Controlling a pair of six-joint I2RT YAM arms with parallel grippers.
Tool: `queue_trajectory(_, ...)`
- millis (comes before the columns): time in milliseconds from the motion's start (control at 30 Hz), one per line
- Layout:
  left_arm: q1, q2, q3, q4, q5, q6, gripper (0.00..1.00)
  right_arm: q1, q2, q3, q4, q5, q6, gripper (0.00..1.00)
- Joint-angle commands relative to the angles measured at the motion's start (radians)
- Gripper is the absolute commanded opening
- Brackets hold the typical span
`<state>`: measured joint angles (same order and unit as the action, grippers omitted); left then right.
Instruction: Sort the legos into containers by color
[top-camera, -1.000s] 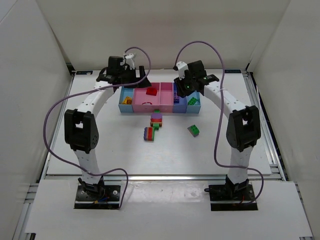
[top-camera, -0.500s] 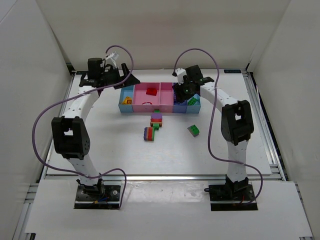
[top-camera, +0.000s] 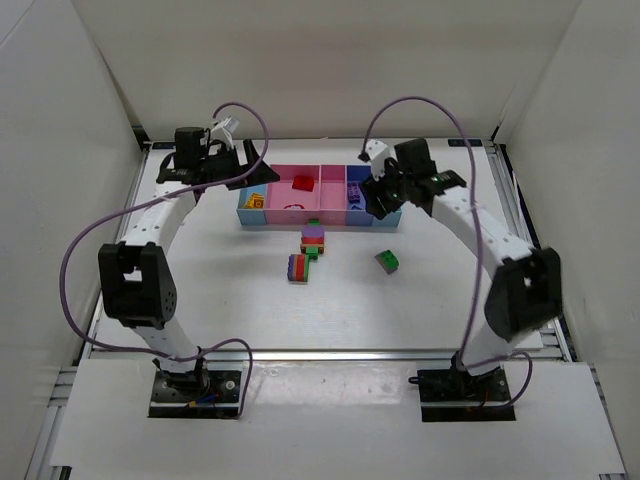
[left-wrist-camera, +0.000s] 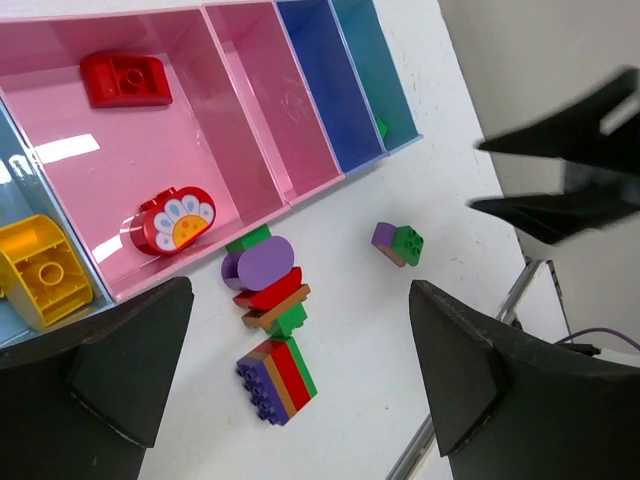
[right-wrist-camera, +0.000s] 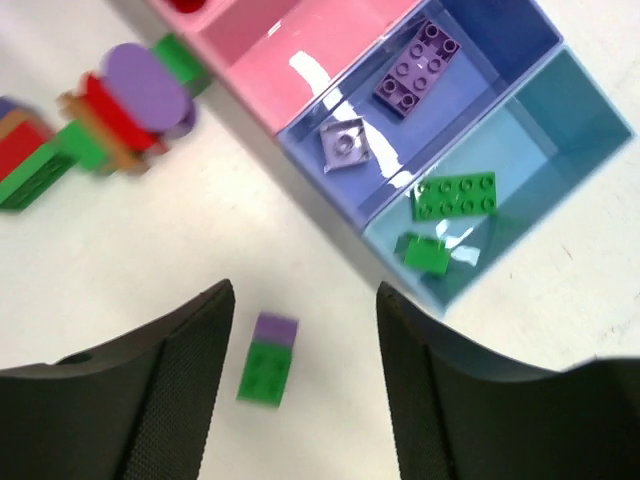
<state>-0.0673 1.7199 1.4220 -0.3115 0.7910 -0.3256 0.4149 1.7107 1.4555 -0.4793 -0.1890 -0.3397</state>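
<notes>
Grippers spread wide, left gripper (left-wrist-camera: 300, 300), right gripper (right-wrist-camera: 305, 295)

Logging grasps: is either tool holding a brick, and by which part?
Nothing is held. The left tool and the right tool are both open and empty.

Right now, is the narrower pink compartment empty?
Empty. The narrower pink compartment shows only bare floor in the left wrist view.

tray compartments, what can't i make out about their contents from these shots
- Top view: the right gripper hides much of the two right-end compartments of the tray.
- Left wrist view: the compartment holding the yellow brick is cut off by the left edge.
- Right wrist view: the brick stack is blurred.
</notes>
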Motion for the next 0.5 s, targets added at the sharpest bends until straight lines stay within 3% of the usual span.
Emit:
queue_trajectory(0, 0.000, -0.120, -0.021, -0.006, -0.010, 0.046, 0.99, 0.004, -0.207, -0.151, -0.070, -0.038, -0.039, 0.62)
queue_trajectory(133, 0.000, -0.132, -0.043, -0.002, -0.022, 0.046, 0.99, 0.016, -0.310, -0.289, -0.163, -0.053, -0.036, 0.63)
queue_trajectory(267, 0.000, -0.135, -0.046, 0.011, -0.026, 0.030, 1.00, 0.019, -0.339, -0.414, -0.154, -0.064, -0.019, 0.65)
queue_trajectory(467, 0.000, -0.140, -0.041, 0.003, -0.032, 0.037, 1.00, 0.019, -0.274, -0.422, -0.145, -0.035, 0.021, 0.65)
